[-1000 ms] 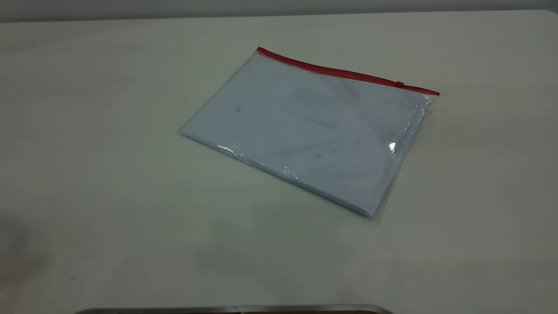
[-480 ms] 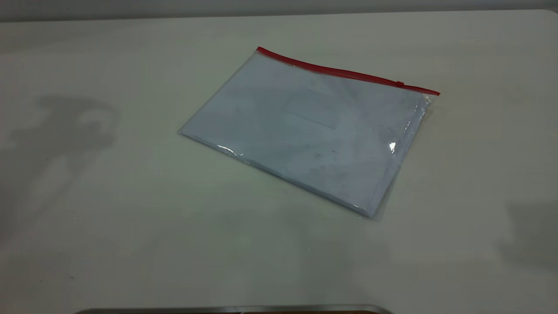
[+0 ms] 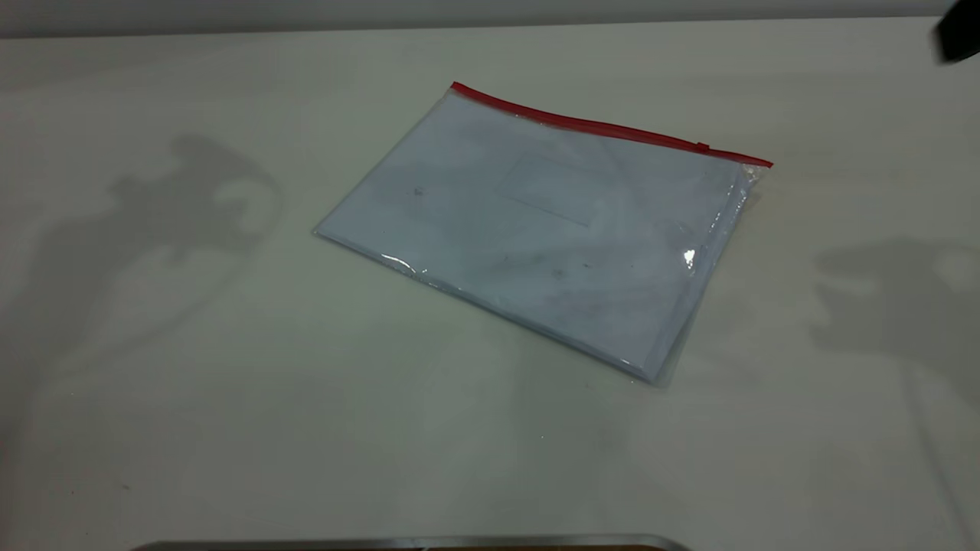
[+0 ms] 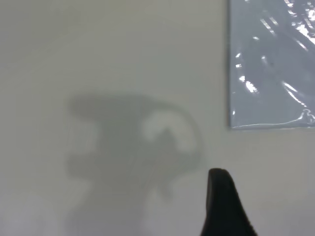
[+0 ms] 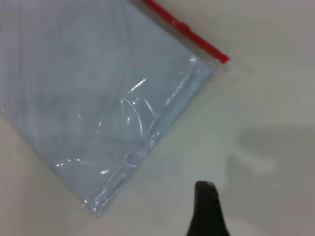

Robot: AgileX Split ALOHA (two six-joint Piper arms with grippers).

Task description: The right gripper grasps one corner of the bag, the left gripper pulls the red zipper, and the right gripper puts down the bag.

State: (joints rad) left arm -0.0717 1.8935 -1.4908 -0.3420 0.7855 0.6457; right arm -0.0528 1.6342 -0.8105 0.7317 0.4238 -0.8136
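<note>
The bag (image 3: 536, 229) lies flat on the table, clear plastic with white paper inside and a faint label window. The red zipper (image 3: 605, 126) runs along its far long edge, with the slider tab (image 3: 701, 147) near the right end. A black part of my right gripper (image 3: 957, 38) shows at the far right, well apart from the bag. In the right wrist view my right gripper (image 5: 206, 211) hangs above bare table beside the bag's corner (image 5: 98, 88) and zipper end (image 5: 192, 37). My left gripper (image 4: 224, 206) is above bare table, left of the bag (image 4: 270, 64).
The pale table (image 3: 230, 383) surrounds the bag. Arm shadows fall on it at the left and at the right. A grey metal edge (image 3: 413, 543) runs along the near side.
Both arm shadows have moved inward over the table toward the bag. The right gripper has come into view at the far right. The bag has not moved.
</note>
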